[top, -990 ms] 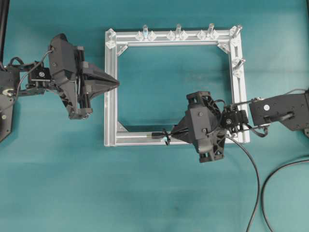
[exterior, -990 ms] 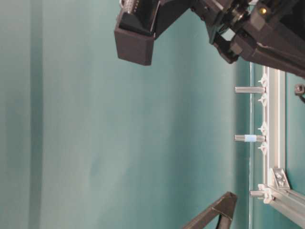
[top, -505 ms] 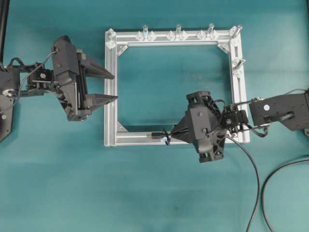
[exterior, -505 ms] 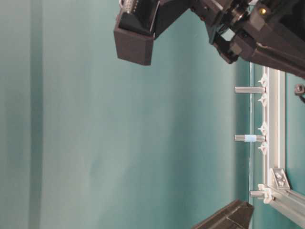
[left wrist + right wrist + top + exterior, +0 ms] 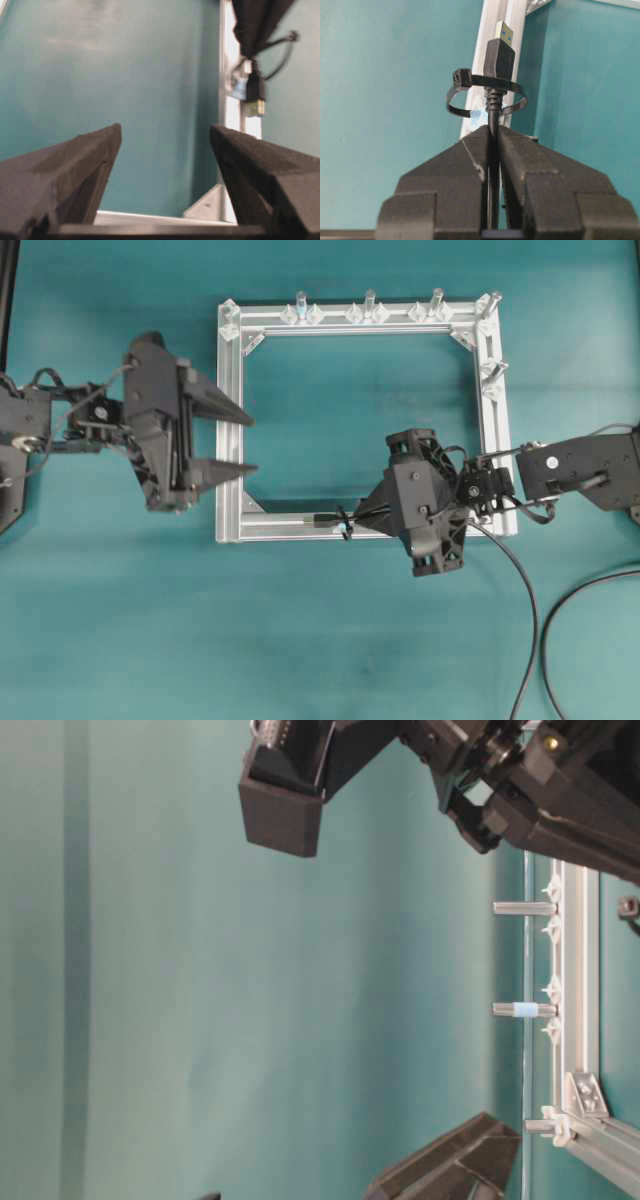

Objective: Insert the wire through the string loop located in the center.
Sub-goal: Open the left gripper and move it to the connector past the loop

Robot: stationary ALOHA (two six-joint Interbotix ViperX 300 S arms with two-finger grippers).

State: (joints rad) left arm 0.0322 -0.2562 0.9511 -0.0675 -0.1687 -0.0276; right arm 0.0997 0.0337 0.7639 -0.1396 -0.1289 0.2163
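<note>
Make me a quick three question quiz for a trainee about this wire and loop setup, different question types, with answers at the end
1. True or false: the plug of the wire has already passed through the string loop.
2. Which gripper clamps the wire?
A. left gripper
B. right gripper
C. neither
3. Fill in: the left gripper's jaws stand ____, holding nothing.

Key
1. True: in the right wrist view the plug sits beyond the loop, over the aluminium frame.
2. B
3. open
</note>
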